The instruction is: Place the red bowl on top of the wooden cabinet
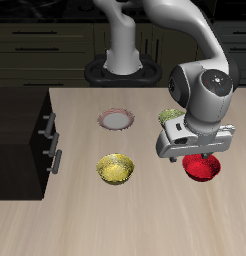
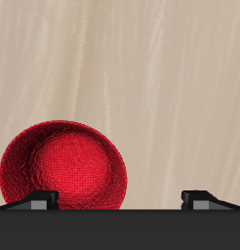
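Wrist view looks straight down onto pale wood grain, with the red bowl [image 2: 63,166] below the gripper [image 2: 120,199]. Both fingertips [image 2: 40,199] show as short dark tabs against the black body of the tool, set well apart with bare table between them, so the jaws stand wide open. Nothing sits between them and nothing is held. One fingertip overlaps the bowl's rim in this view, while the other lies over bare wood, well clear of the bowl; whether the first tip actually touches the rim cannot be told from here. The bowl's hollow is off to one side of the tool's midline, not centred under it.

From the exterior view, the gripper [image 1: 195,152] hangs low over the table [image 1: 145,225], its pale mounting block just above the red bowl [image 1: 202,167], which rests on the tabletop directly beneath and slightly toward the table's front edge of the tool. Just behind the tool, partly hidden by the wrist, is an olive-green bowl [image 1: 168,116]. Farther off to the side lie a yellow textured bowl [image 1: 116,168] and, behind it, a small white plate with a pink rim [image 1: 116,119]. Well apart from the tool, at the far side of the table beyond those two, stands the wooden cabinet [image 1: 23,135], dark, with silver bar handles [image 1: 50,127] on the face turned toward the tool. Its top carries nothing visible.
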